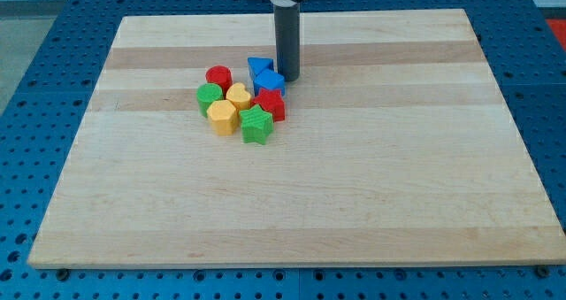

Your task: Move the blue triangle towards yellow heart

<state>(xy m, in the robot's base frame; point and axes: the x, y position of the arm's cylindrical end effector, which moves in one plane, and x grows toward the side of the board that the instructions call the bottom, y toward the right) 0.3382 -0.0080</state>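
Observation:
The blue triangle [257, 66] lies at the top of a tight cluster of blocks on the wooden board [371, 176]. The yellow heart [237, 95] sits in the cluster's middle, just below and left of the triangle. A blue cube [270, 80] touches the triangle's lower right side. My tip [289, 77] stands just right of the blue cube and the triangle, close to or touching the cube.
The cluster also holds a red cylinder [218, 76], a green block [209, 95], a yellow hexagon [222, 117], a green star [256, 124] and a red block [272, 104]. A blue perforated table [35, 88] surrounds the board.

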